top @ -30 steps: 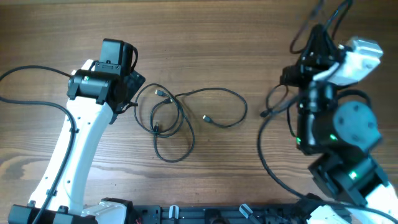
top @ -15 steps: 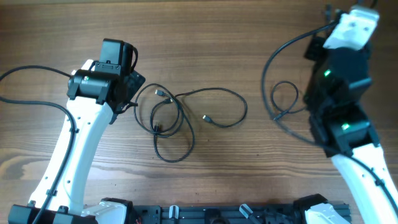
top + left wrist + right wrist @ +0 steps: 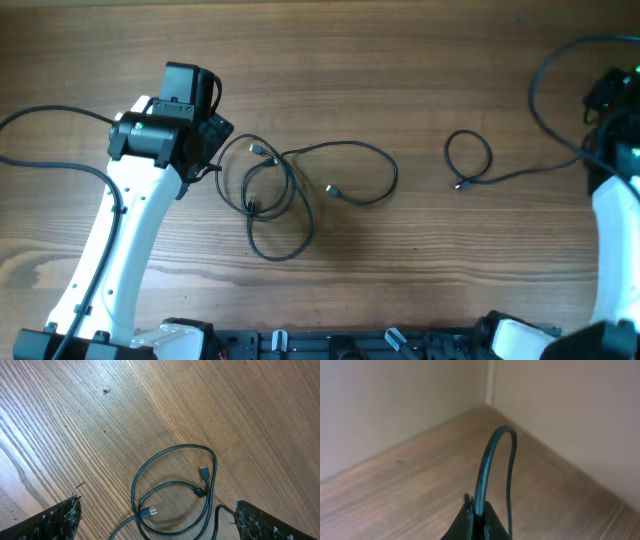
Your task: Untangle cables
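The right gripper (image 3: 477, 512) is clamped shut on one thin black cord (image 3: 483, 467), whose looped plug end lies on the wooden table (image 3: 350, 60), well to the right of the black cable tangle (image 3: 251, 206). It is probably best set down out there, clear of the tangle. The left gripper (image 3: 156, 505) hovers wide open and empty above that tangle.

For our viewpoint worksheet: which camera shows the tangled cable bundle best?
Overhead: the whole bundle is in frame. Left wrist crops its loops at the bottom edge. Right wrist shows none of it, only another cable stretch.
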Controlling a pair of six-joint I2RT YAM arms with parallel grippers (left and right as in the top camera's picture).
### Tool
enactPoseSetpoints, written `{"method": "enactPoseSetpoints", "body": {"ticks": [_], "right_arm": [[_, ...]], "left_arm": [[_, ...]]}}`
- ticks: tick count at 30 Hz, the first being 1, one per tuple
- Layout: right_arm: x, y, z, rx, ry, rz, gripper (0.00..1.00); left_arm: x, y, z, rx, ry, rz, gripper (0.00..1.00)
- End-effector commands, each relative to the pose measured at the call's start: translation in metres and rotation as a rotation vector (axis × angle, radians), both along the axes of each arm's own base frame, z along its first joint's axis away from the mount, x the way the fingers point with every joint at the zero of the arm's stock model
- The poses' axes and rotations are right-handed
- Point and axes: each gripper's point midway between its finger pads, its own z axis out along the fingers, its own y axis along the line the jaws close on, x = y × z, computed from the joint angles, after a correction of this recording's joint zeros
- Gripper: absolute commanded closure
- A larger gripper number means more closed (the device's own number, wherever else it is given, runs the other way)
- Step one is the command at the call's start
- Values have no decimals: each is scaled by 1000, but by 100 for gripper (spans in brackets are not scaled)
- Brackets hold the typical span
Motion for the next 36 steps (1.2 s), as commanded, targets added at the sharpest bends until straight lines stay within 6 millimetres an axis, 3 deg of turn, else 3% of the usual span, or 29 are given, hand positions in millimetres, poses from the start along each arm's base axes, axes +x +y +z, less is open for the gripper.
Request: {"method": "enactPoseSetpoints", "body": {"ticks": [1,4,8,13,16,21,27,33,34,36], "right_arm": [[5,-21,-30,194,-50,-37,96],[1,-43,-60,290,-38,-90,96],[-11,-68,-83,419,-71,-175,96],[-30,-96,-89,466,-111,-252,96],[-55,-125,-87,457,-138,-330,96],[-79,-152,-89,453,-163,-405,96],[-72,-169,-92,443,-225,-408,96],[-53,-189,-72,355,-343,-364,96],[-51,-191,-72,347,-351,-361,92],[-46,-197,-71,325,-373,-352,70]], "left_arm": [[-2,5,5,18,-13,-2,0],[-2,5,5,18,-13,-2,0],[-2,5,5,18,-13,-2,0],[-2,5,5,18,-13,-2,0],[-2,5,5,18,-13,-2,0],[-2,5,5,18,-13,-2,0],[-2,5,5,18,-13,-2,0],[-2,5,5,18,-13,-2,0],[-2,5,5,18,-13,-2,0],[-2,5,5,18,-13,-2,0]]}}
